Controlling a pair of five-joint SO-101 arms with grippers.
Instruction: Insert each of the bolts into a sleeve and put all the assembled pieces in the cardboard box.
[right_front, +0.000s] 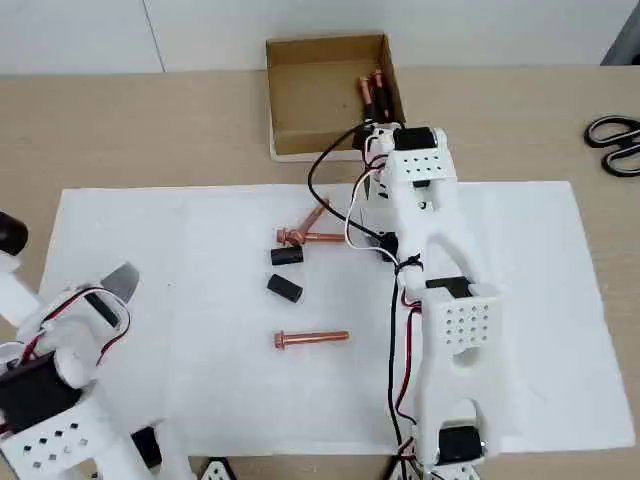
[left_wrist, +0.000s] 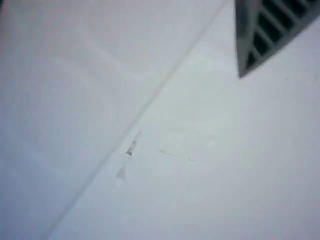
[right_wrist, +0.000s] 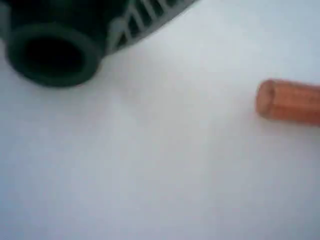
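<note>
Paper (right_front: 520, 300): three bolts (right_front: 312, 339), two sleeves (right_front: 284, 288); box (right_front: 300, 100): two assemblies (right_front: 366, 96); left gripper (right_front: 119, 283), right gripper (right_front: 370, 195) unclear.

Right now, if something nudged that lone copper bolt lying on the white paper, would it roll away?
Probably. The bolt lies on its side on flat paper; its shank looks round, so it should roll. Its wider head would likely curve that roll. It looks metallic, so stiff.

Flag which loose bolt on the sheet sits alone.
The bolt on the far side of both black sleeves from the cardboard box. The other two bolts meet at their heads on the box side.
</note>
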